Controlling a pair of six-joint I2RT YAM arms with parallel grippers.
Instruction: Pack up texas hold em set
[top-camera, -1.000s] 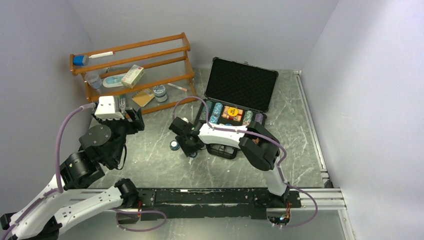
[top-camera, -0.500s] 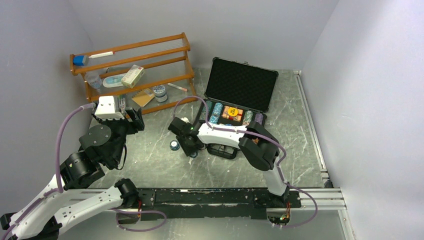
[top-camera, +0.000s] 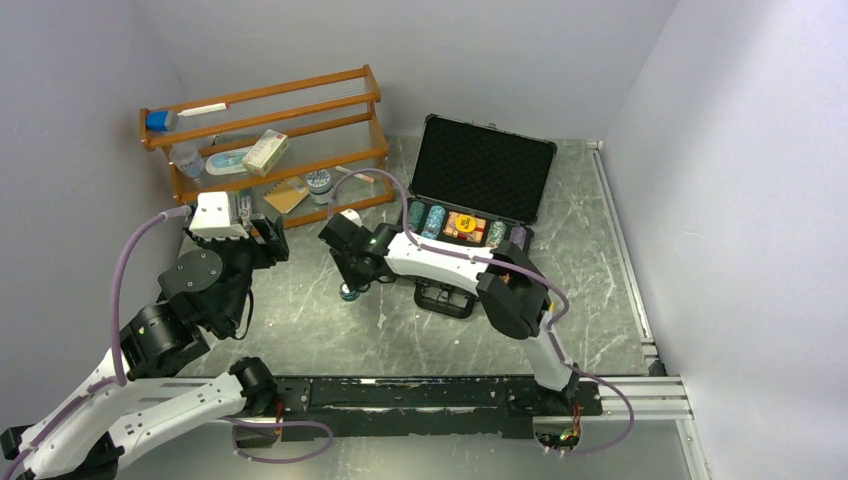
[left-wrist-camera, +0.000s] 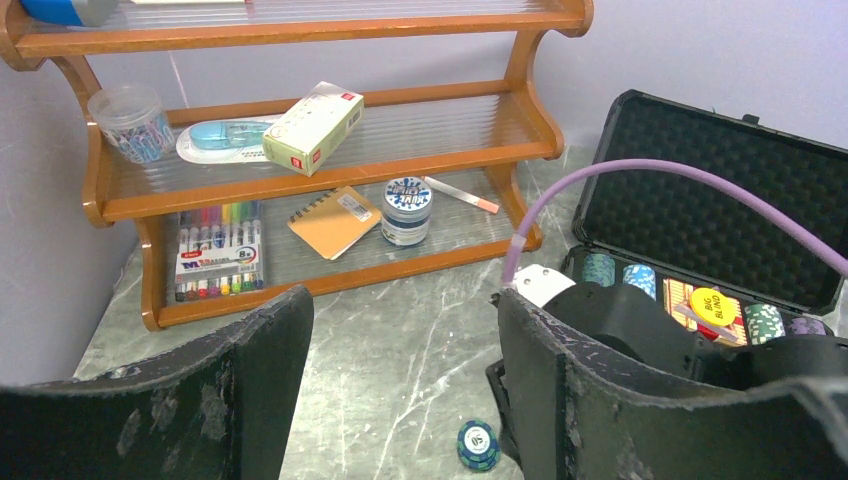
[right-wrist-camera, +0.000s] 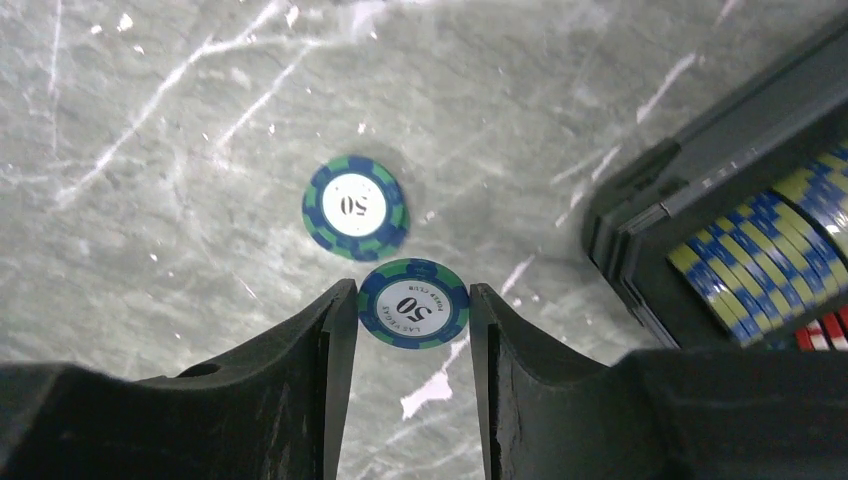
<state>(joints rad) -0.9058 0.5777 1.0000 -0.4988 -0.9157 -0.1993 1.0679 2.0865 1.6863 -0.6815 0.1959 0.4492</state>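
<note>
The black case (top-camera: 483, 170) stands open at the back right, with rows of striped chips (top-camera: 432, 222) and a card deck in its base. My right gripper (top-camera: 349, 280) hangs left of the case, shut on the edges of one blue-green "50" poker chip (right-wrist-camera: 413, 302). Just beyond its tips, more blue-green chips (right-wrist-camera: 355, 206) lie on the table; the left wrist view shows them as a small stack (left-wrist-camera: 478, 444). The case's rim (right-wrist-camera: 640, 215) and yellow-blue chips (right-wrist-camera: 760, 250) show at the right. My left gripper (left-wrist-camera: 405, 310) is open and holds nothing, near the rack.
An orange wooden rack (top-camera: 270, 130) with pens, a notebook, a box and a small jar stands at the back left, close to the left gripper. A yellow "big blind" button (left-wrist-camera: 710, 305) lies in the case. Walls close in on three sides.
The right arm has swung left and toward the back, bringing its gripper over the chips lying on the table. The left arm has not moved.
</note>
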